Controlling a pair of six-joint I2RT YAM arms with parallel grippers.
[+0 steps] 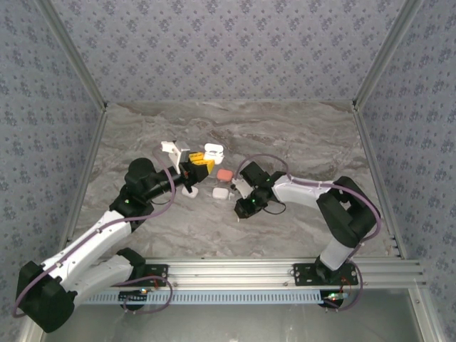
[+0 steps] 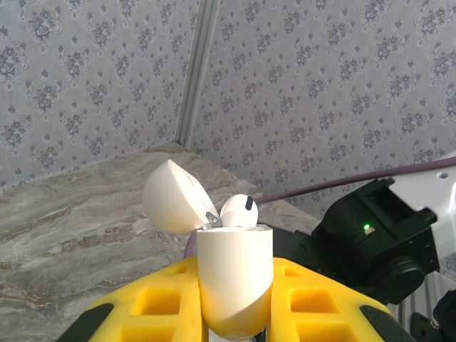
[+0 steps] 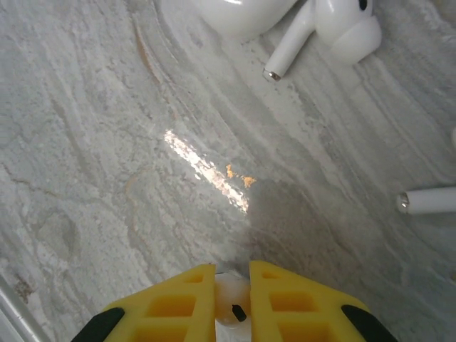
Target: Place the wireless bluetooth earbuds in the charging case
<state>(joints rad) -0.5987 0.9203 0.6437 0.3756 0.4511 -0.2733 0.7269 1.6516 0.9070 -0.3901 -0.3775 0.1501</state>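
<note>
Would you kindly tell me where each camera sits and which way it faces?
Top external: above and behind the bases, looking down at the marble table; the left arm and right arm show.
Left wrist: looks along the left gripper, shut on the open charging case, towards the wall.
Right wrist: looks down at the table past the right gripper, shut on a white earbud.
Shared: the right arm's green light appears from above and from the left wrist.
</note>
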